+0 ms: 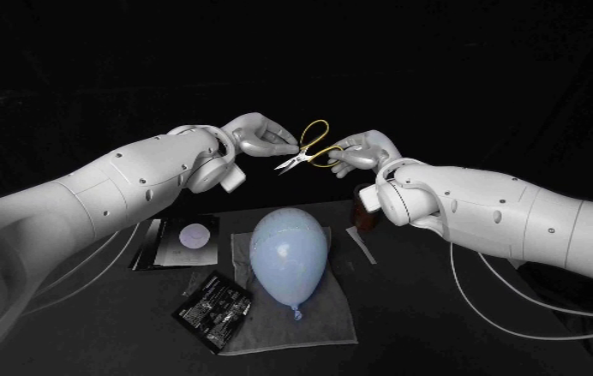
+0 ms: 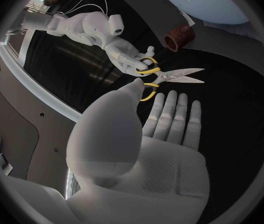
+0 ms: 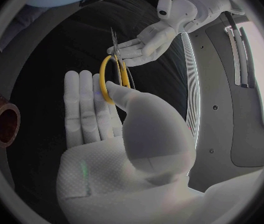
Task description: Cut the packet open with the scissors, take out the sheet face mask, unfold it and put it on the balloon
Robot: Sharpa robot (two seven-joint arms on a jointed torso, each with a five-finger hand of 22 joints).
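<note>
Setting: a robotics test bench, probably inside a laboratory (the surroundings beyond the bench are too dark to make out). Indicators: a black table (image 1: 494, 342) against a plain black backdrop (image 1: 296, 33). Two white robot arms, the left arm (image 1: 111, 188) and the right arm (image 1: 494, 209), trail loose white cables (image 1: 453, 260). A grey cloth (image 1: 324, 329) serves as a work mat.

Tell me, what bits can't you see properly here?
1. Writing on the black packet: too small to read, head view.
2. The brown tube: mostly behind the right arm, head view.
3. Whether the left hand really grips the scissors: its thumb covers one yellow handle, left wrist view.
</note>
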